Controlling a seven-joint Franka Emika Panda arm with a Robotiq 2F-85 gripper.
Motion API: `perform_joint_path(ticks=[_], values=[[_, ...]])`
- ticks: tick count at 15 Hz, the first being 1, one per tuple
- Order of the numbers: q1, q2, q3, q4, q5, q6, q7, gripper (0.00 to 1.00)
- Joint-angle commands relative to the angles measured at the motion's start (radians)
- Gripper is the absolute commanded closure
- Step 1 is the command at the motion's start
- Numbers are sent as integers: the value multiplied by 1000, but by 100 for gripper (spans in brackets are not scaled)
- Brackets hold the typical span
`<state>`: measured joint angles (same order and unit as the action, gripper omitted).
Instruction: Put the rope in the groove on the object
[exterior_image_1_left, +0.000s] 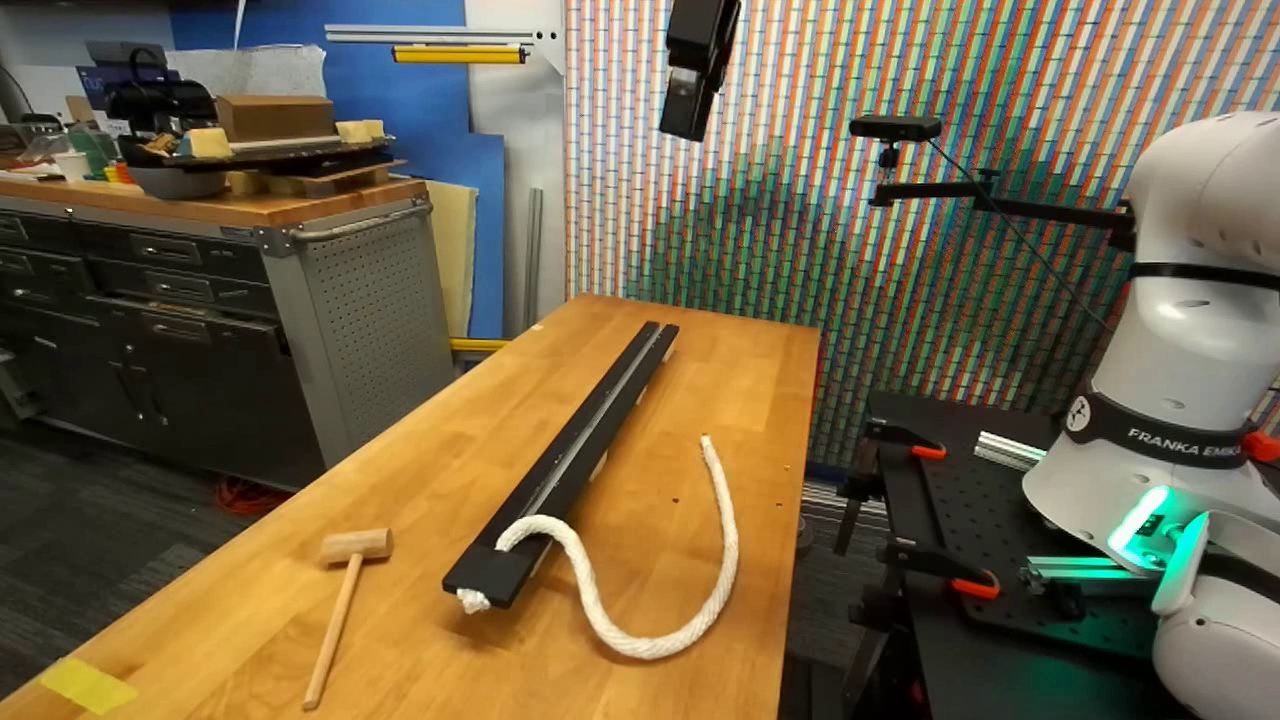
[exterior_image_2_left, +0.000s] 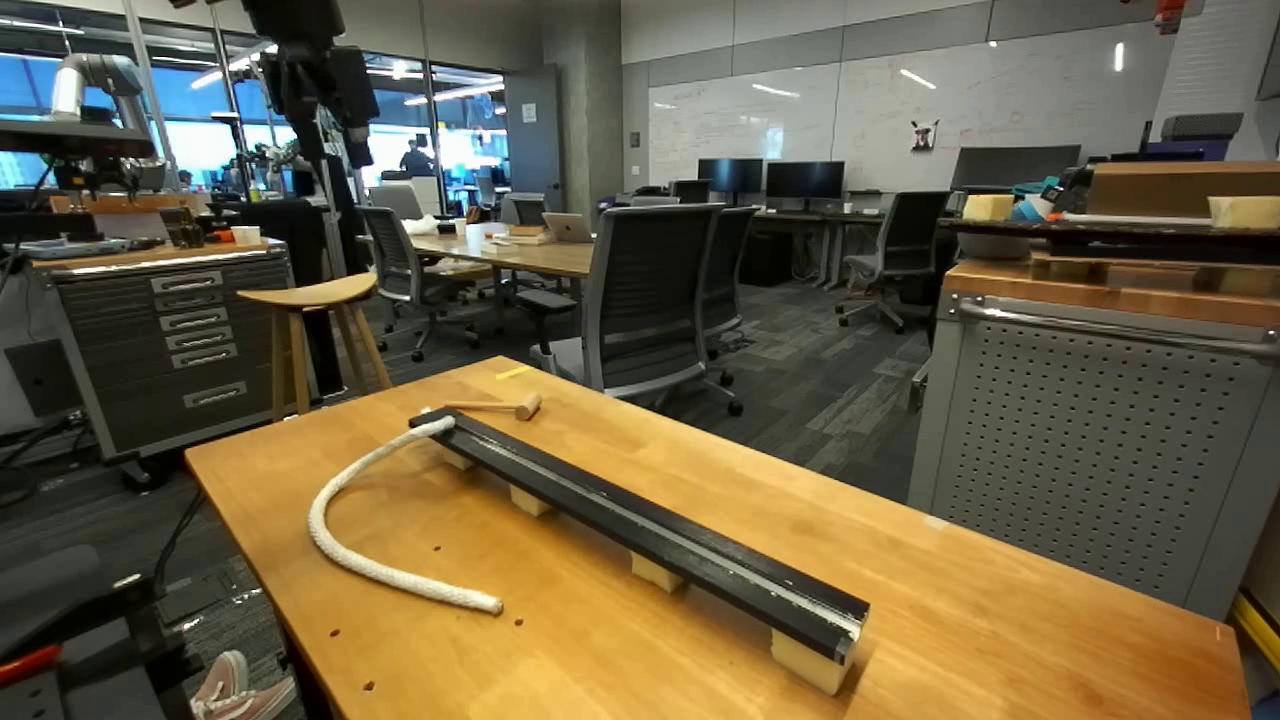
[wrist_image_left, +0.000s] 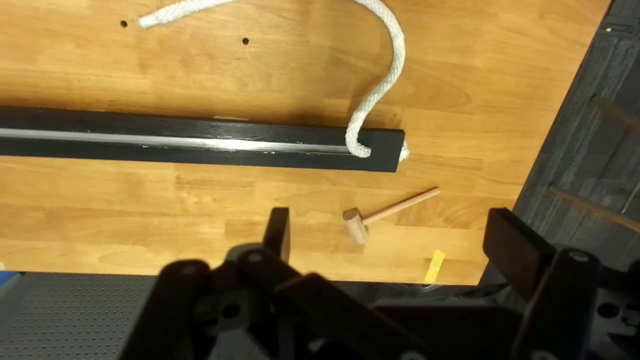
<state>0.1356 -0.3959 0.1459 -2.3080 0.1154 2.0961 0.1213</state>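
Observation:
The long black bar (exterior_image_1_left: 490, 575) lies raised on blocks along the table, in both exterior views. Its groove (wrist_image_left: 225, 144) runs lengthwise along the top, shiny and bare over most of its length. The white rope (exterior_image_1_left: 645, 647) enters the bar at one end, under a black cap (wrist_image_left: 386, 150); a frayed tip pokes out beyond. The rest of the rope curves out onto the table beside the bar, its free end (exterior_image_2_left: 490, 604) lying on the wood. My gripper (wrist_image_left: 390, 222) is open and empty, high above the table. It also shows in both exterior views (exterior_image_1_left: 690, 115) (exterior_image_2_left: 320, 130).
A small wooden mallet (exterior_image_1_left: 357, 545) lies beside the bar's capped end, on the side away from the rope. Yellow tape (wrist_image_left: 434, 267) is stuck near the table corner. Pale blocks (exterior_image_2_left: 808, 662) hold the bar up. A pegboard-sided cabinet (exterior_image_2_left: 1090, 440) stands beyond the table.

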Motion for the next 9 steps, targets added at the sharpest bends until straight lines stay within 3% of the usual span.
perform_joint_path(ticks=[1,9], values=[[-52,7,35,-15,-60,18,187,0],[-128,17,85,-116,-143,38,615,0]])
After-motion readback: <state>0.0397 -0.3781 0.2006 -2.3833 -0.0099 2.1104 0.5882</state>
